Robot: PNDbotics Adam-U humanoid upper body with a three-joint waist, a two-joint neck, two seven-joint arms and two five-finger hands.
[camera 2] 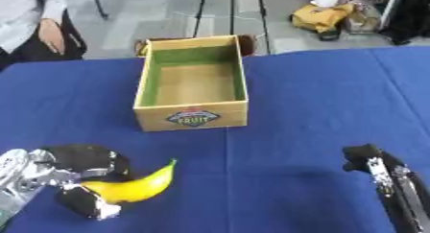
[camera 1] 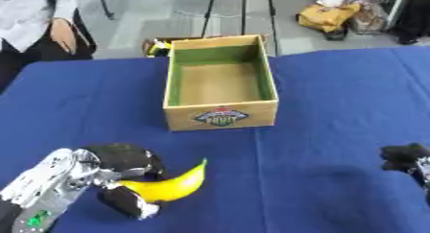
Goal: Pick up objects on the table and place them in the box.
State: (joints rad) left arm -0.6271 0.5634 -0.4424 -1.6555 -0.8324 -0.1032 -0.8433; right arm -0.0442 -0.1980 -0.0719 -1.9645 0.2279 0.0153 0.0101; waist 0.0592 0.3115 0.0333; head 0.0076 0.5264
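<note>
A: Left hand sits at 7 o'clock on the table, fingers and thumb open round the near end of the banana. The tip points toward 1 o'clock, free of the hand.

B: Why that end?

A: Likely so the free end leads into the box on release. The banana looks to rest on the cloth, not yet lifted.

B: Box contents?

A: Nothing visible inside; it stands at 12 o'clock, well apart from the banana.

B: Right hand?

A: At 4 o'clock, idle. Fingers dark; cannot tell their state.
</note>
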